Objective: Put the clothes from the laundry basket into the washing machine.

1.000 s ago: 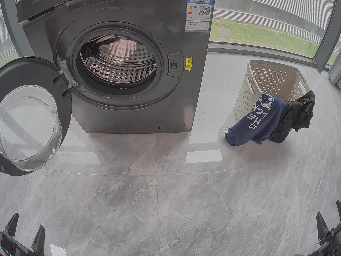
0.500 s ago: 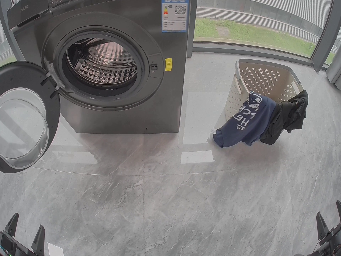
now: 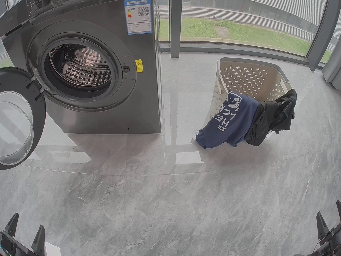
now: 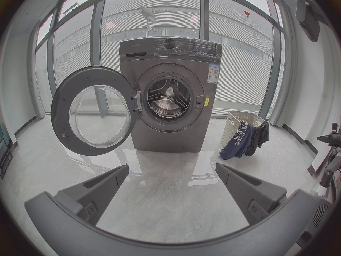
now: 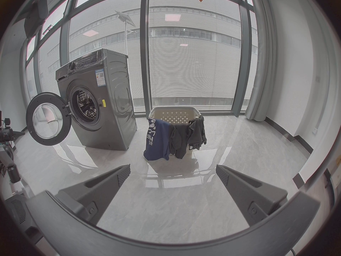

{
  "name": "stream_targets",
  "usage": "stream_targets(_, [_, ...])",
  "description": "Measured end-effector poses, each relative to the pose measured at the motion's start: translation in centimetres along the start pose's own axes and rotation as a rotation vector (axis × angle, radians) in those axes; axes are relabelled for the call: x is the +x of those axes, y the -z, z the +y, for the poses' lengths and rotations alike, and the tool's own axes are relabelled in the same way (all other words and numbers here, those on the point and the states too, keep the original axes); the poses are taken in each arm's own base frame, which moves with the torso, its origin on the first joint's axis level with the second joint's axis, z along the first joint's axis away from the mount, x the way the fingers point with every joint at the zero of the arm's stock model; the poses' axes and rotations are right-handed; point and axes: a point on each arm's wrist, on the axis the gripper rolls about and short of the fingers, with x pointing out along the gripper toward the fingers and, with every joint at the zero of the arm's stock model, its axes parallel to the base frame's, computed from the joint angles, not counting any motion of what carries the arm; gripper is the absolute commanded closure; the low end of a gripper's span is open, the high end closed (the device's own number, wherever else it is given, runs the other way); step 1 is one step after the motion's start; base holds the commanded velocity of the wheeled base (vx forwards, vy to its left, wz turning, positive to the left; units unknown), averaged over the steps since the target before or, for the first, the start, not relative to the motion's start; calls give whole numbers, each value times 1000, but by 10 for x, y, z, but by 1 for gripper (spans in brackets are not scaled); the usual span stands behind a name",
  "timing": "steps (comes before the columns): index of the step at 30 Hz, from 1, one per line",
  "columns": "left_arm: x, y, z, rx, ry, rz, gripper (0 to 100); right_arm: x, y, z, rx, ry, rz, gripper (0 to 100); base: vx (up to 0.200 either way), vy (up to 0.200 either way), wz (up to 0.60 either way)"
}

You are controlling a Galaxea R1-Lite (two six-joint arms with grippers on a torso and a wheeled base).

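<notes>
A glossy grey marble floor (image 3: pixel 170 203) fills the lower frame. Along the top runs a tall window (image 3: pixel 248 4) with a dark post (image 3: pixel 176 18), and grass (image 3: pixel 245 31) lies outside. A pale curtain (image 3: pixel 332 68) hangs at the right edge.

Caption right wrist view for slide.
Open right gripper faces laundry basket draped with navy shirt and black garment, beside washing machine.

Left tool (image 4: pixel 172 182) spread wide, empty; right tool (image 5: pixel 173 184) likewise, both low.

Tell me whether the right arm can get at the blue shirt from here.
Probably not yet: nothing stands between, but the right gripper, open, sits far from the blue shirt draped over the laundry basket.
</notes>
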Motion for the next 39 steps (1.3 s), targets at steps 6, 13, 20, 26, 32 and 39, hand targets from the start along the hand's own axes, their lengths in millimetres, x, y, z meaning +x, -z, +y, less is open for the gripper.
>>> stream_targets(6, [0,0,0,0,0,-1,0,0,0,0,0,0,0,0,0,-167,0])
stream_targets(13, [0,0,0,0,0,0,0,0,0,0,0,0,0,0,0,-200,0])
stream_targets(20, [0,0,0,0,1,0,0,0,0,0,0,0,1,0,0,-171,0])
stream_targets(26, [0,0,0,0,1,0,0,0,0,0,0,0,1,0,33,0,0])
stream_targets(32, [0,0,0,0,1,-1,0,0,0,0,0,0,1,0,200,0,0])
stream_targets(39, [0,0,0,-1,0,-1,0,0,0,0,0,0,1,0,143,0,0])
